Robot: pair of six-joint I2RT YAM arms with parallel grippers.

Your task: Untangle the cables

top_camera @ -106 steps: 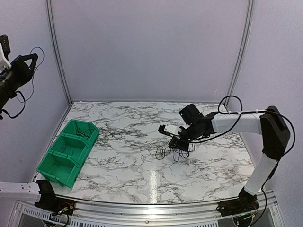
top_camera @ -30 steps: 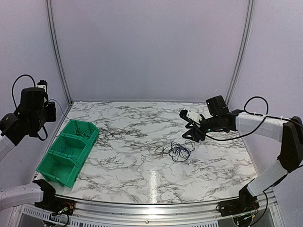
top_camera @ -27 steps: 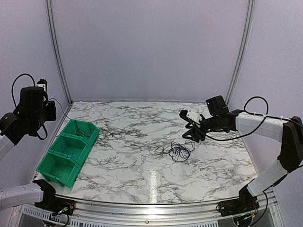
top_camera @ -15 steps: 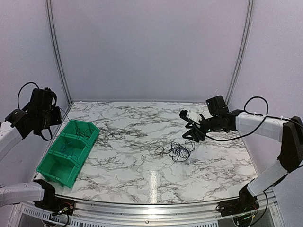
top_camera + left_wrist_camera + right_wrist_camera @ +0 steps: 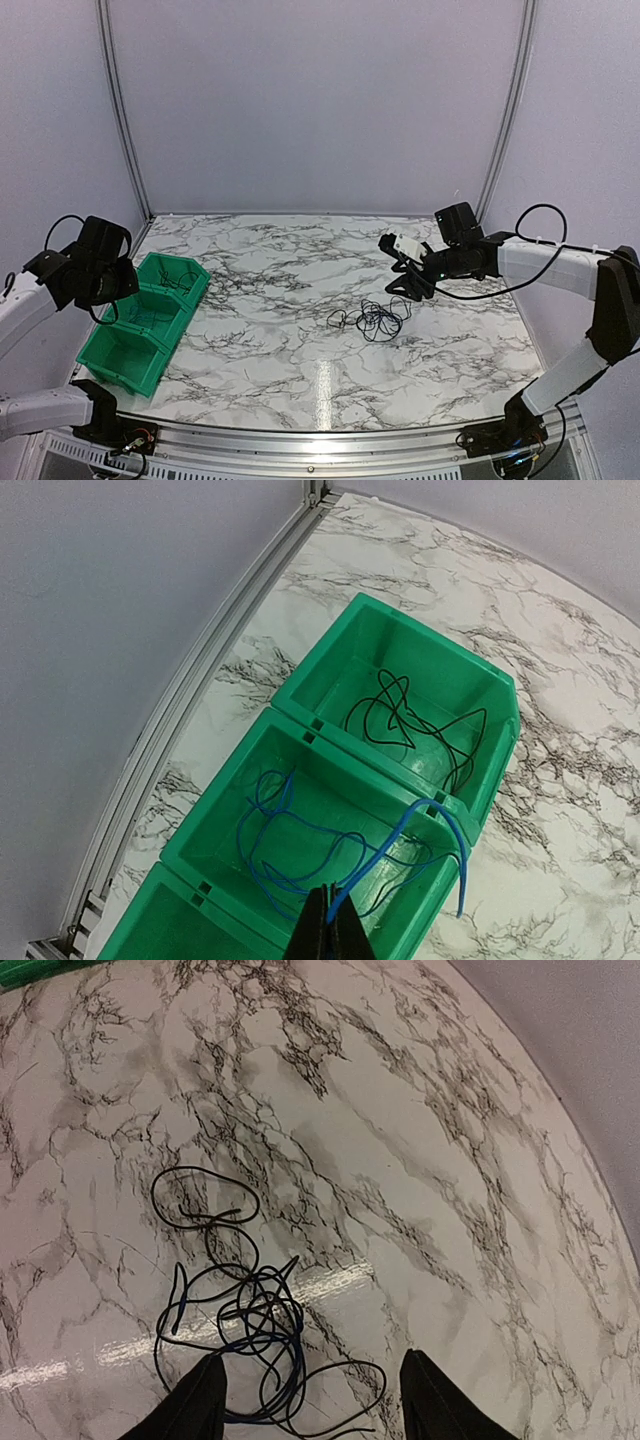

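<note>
My left fingers [image 5: 318, 935] pinch a blue cable [image 5: 385, 846] over the middle bin [image 5: 222, 802] — release it next; right fingers [image 5: 195, 1400] hang open above the tangle [image 5: 255, 1320].

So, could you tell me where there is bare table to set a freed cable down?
The table is bare between the bins and the tangle, and along the near edge. It is crowded at the tangle, by the right gripper, and at the bins, where the left gripper holds a blue cable.
</note>
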